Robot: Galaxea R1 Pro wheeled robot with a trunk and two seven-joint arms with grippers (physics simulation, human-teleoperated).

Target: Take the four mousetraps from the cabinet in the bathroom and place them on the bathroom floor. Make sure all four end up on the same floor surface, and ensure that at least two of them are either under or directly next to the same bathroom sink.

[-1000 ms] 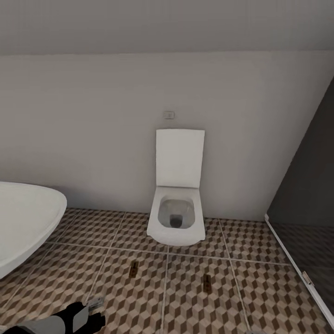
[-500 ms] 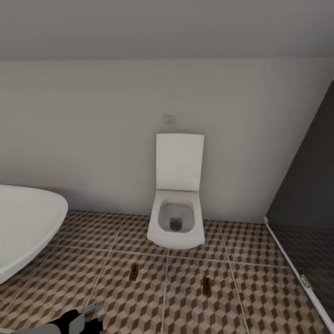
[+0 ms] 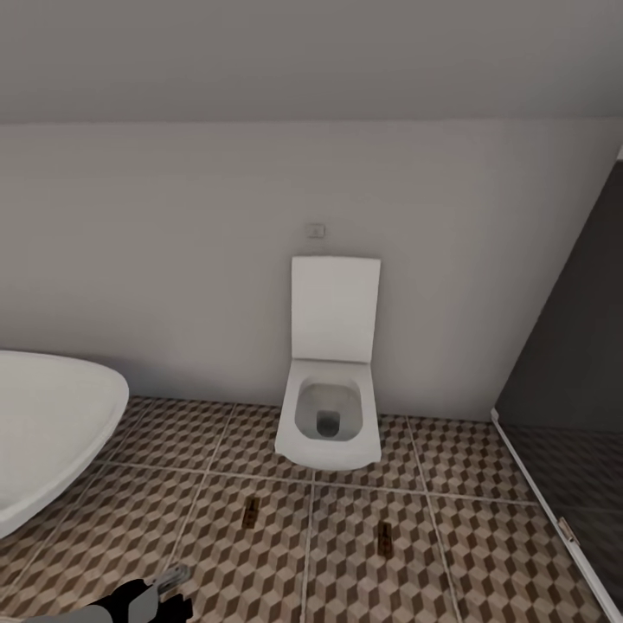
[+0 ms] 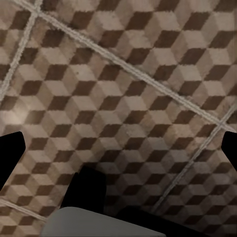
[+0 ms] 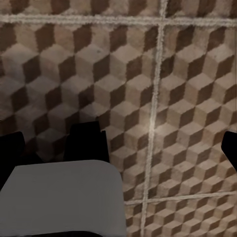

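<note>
Two mousetraps lie flat on the cube-patterned bathroom floor point(image 3: 260, 571) in front of the toilet: one mousetrap point(image 3: 251, 512) to the left, the other mousetrap point(image 3: 384, 536) to the right. My left gripper point(image 3: 177, 590) hangs low at the head view's near left, apart from both. In the left wrist view the left gripper point(image 4: 118, 148) is open over bare tiles, its dark fingertips point(image 4: 11, 150) far apart. In the right wrist view the right gripper point(image 5: 118, 148) is likewise open above the tiles point(image 5: 163, 74), holding nothing. The cabinet is out of view.
A white toilet point(image 3: 330, 415) with its lid up stands against the back wall. A rounded white sink point(image 3: 48, 424) juts in from the left. A dark glass partition point(image 3: 571, 407) with a pale floor rail closes off the right side.
The whole head view has shifted: the toilet looks slightly lower, so the camera has tilted up. The left gripper sits lower in the picture. The mousetraps have not moved on the tiles.
</note>
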